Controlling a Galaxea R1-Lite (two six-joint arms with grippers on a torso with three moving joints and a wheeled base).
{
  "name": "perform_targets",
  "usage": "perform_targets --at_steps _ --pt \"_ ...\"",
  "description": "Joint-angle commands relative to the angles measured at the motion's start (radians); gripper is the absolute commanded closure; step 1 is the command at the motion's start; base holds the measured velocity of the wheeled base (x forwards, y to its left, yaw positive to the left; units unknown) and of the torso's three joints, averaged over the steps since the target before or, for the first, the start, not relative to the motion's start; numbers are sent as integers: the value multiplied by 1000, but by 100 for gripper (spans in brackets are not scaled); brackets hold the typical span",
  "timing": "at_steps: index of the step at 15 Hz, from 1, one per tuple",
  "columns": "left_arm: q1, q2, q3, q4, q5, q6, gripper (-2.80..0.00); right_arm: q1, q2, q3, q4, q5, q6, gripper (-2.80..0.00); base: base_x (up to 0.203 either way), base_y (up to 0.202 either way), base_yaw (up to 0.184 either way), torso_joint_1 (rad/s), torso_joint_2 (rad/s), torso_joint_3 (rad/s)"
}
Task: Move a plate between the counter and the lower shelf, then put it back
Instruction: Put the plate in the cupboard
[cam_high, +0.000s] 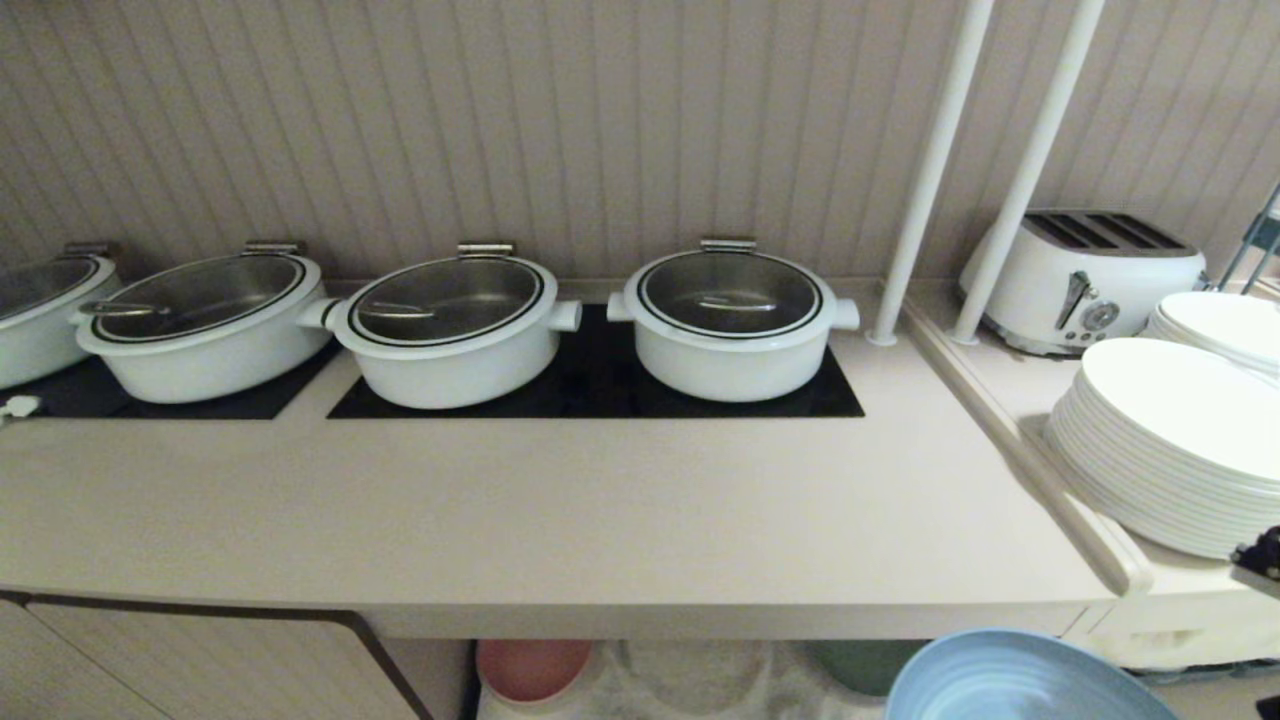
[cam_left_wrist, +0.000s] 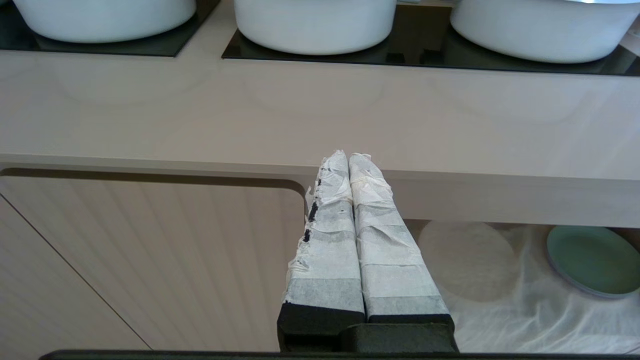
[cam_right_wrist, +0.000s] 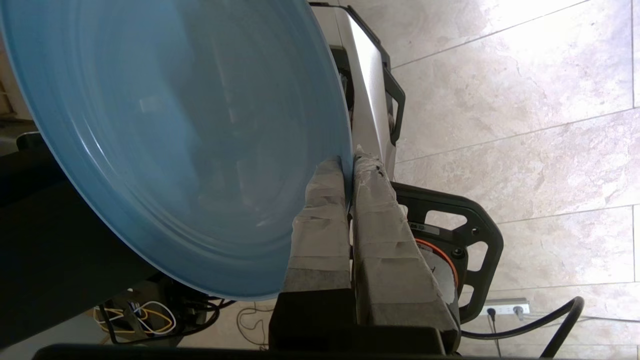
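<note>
The light blue plate (cam_high: 1010, 685) hangs in front of the counter's (cam_high: 600, 520) front edge, at the lower right of the head view and below worktop level. In the right wrist view my right gripper (cam_right_wrist: 350, 162) is shut on the plate's (cam_right_wrist: 175, 140) rim, one taped finger on each face. The plate is tilted steeply there. Under the counter is the lower shelf (cam_high: 700, 680), lined with a white cloth. My left gripper (cam_left_wrist: 348, 155) is shut with nothing in it and rests in front of the counter's (cam_left_wrist: 250, 120) edge, beside the shelf opening (cam_left_wrist: 500, 300).
Several white lidded pots (cam_high: 735, 320) stand on black hob panels at the back. A toaster (cam_high: 1085, 275) and stacked white plates (cam_high: 1170, 450) stand to the right, past two white poles (cam_high: 935, 170). A pink plate (cam_high: 532, 668) and a green plate (cam_high: 860, 665) lie on the shelf.
</note>
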Motion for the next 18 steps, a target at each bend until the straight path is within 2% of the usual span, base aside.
perform_targets --at_steps 1,18 --pt "0 0 0 0 1 -1 0 0 6 9 5 2 -2 0 0 0 0 0 0 0" --pt "0 0 0 0 1 -1 0 0 37 6 -31 20 -2 0 0 0 0 0 0 0"
